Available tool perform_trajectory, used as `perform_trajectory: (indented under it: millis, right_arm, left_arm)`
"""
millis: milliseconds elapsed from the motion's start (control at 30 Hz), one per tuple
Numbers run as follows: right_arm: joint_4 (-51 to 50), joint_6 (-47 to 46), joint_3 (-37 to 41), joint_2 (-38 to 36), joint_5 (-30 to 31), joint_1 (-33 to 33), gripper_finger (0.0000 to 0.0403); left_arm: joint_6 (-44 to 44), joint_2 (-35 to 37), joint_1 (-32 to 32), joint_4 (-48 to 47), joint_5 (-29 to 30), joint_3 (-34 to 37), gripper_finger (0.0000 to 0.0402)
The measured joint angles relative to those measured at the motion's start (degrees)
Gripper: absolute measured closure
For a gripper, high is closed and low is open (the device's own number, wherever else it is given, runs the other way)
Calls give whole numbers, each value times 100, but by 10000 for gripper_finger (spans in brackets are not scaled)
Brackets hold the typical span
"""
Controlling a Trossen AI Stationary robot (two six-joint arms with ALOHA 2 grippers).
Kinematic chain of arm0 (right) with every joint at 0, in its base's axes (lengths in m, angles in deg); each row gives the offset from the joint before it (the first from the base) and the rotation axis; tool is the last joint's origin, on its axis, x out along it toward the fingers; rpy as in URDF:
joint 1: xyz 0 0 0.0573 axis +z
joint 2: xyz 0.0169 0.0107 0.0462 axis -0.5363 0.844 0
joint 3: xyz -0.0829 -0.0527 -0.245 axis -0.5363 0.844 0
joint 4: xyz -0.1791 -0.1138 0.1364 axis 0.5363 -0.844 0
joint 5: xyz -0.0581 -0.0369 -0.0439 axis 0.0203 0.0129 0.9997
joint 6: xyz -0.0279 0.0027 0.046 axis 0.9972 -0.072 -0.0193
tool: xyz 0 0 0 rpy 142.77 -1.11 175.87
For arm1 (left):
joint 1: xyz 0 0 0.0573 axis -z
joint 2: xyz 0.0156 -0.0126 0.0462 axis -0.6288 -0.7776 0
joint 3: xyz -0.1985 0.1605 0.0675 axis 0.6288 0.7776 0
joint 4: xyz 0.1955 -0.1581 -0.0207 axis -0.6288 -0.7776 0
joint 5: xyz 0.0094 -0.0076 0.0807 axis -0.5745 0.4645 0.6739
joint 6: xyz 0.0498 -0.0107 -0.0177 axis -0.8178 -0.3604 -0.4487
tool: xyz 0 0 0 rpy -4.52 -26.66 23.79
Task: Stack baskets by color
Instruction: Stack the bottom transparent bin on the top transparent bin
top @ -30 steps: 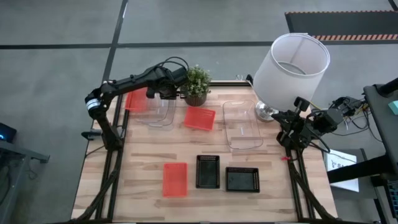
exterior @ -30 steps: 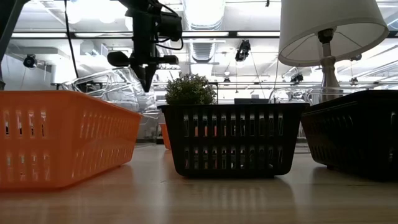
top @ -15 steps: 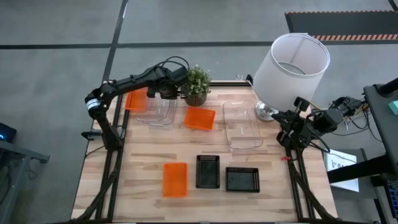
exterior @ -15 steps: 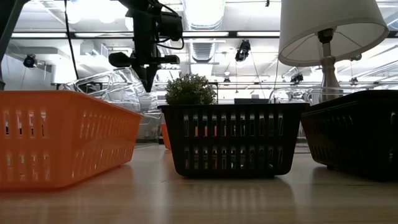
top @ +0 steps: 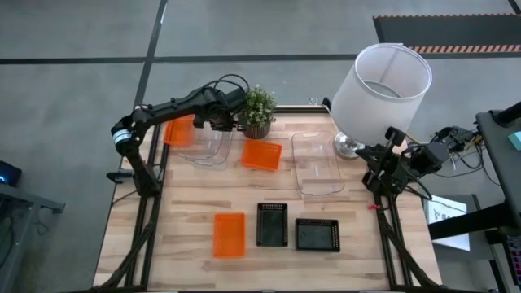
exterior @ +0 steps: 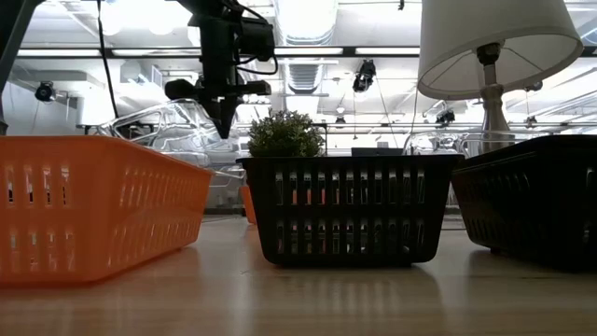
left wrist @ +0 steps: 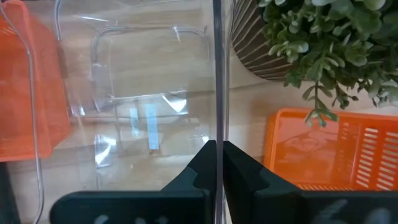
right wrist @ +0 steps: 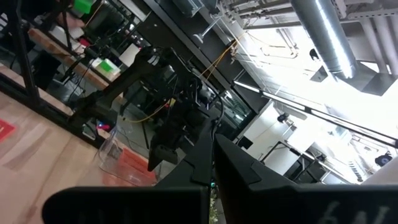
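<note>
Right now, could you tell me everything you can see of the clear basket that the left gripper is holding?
The clear basket is a shallow transparent plastic tray with rounded corners, empty, at the table's far left, beside the potted plant. The left gripper is shut on its thin side wall nearest the plant. An orange basket shows at its other side, partly seen through it; whether they touch is unclear. In the low view it looks tilted.

- An industrial lab or workshop hall.
- Exposed ceiling ducts (right wrist: 323, 31) and strip lights overhead.
- Bare grey concrete floor (top: 73, 65) around the wooden desk (top: 187, 203).
- Black metal racks (right wrist: 112, 74) behind.
</note>
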Motion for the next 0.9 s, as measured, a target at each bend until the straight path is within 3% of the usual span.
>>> perform_trajectory:
  millis: [900]
  right_arm:
    - [-138, -173, 0, -26, 66, 0, 394]
  left_arm:
    - [-153, 2, 14, -68, -181, 2, 402]
